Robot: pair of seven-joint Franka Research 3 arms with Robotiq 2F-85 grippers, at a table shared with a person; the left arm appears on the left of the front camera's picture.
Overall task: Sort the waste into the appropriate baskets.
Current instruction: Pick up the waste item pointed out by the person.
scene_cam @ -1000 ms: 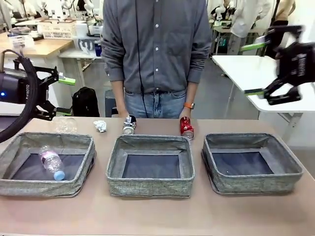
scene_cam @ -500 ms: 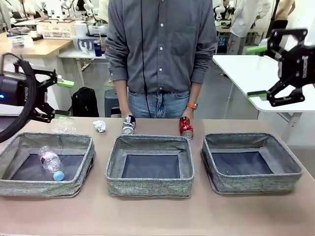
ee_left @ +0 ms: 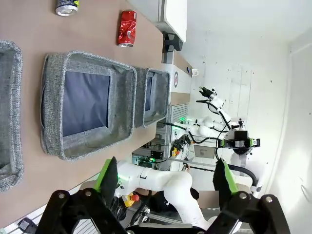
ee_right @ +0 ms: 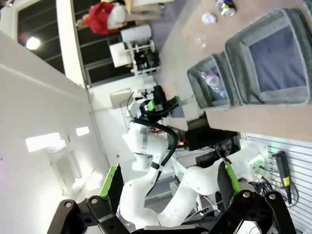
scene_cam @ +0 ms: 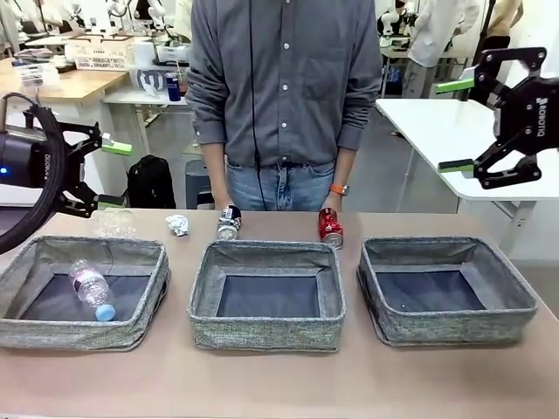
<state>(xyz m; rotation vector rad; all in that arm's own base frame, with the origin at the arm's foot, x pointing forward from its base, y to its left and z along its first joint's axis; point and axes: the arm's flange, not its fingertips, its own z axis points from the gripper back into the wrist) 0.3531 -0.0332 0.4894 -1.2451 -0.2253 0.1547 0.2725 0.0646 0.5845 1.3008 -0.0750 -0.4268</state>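
Item one: I count three grey fabric baskets in a row on the worktop (scene_cam: 279, 384), listed here as left basket (scene_cam: 35, 330), middle basket (scene_cam: 262, 333) and right basket (scene_cam: 454, 330). Item two: a bottle with the pink label (scene_cam: 90, 286) and blue cap lies inside the left basket, on its dark bottom. Item three: a clear bottle (scene_cam: 115, 223) sits on the worktop just behind the left basket's far wall. Item four: a small white-silver wad (scene_cam: 177, 224) is on the worktop between the clear bottle and the black-and-white can (scene_cam: 229, 221), which sits just behind the middle basket's far left corner. Item five: a red can (scene_cam: 330, 227) lies on its side behind the middle basket's far right corner. A person (scene_cam: 284, 96) stands at the far edge, hands low behind the two cans. The left end effector (scene_cam: 109, 175) hangs above the left basket's far side, fingers spread, holding nothing. The right end effector (scene_cam: 454, 125) hangs high over the right basket, likewise spread and empty.
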